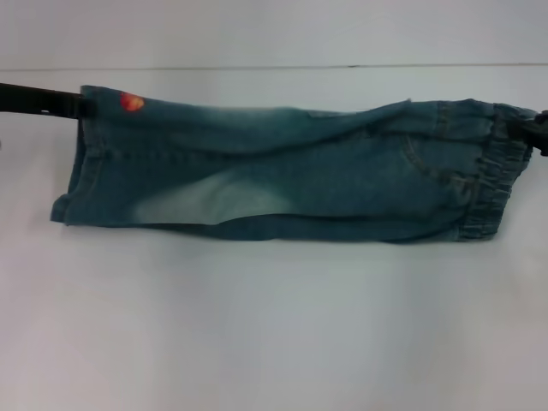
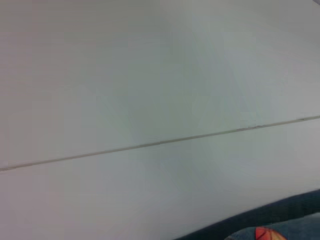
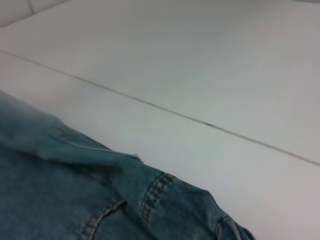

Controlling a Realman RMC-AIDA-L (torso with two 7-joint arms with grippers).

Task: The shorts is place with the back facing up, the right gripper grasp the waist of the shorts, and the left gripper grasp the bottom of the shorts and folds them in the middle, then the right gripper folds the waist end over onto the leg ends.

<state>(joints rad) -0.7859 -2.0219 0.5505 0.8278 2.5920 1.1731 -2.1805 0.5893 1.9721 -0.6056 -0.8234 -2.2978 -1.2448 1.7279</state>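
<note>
I have the shorts (image 1: 282,171) stretched across the white bench (image 1: 274,325) in the head view, already doubled lengthwise into one long narrow band. Their long axis runs side to side: leg hems at my left, the elastic waist (image 1: 492,175) at my right. A small orange patch (image 1: 130,102) sits near the far left corner.

The left gripper (image 1: 75,104) is at that far hem corner, its dark arm coming in from the left edge. The right gripper (image 1: 533,130) is at the far corner of the waistband. Both appear pinched on the denim, since the far edge looks drawn taut between them, and both pairs of jaws stand nearly closed; the wrist views show only cloth, bench and a seam line (image 3: 200,120).

I judge the middle fold done and the last fold pending. That move turns on the axis: the waist must travel leftward along the band, toward the hems, and the right arm is the one already on it
</note>
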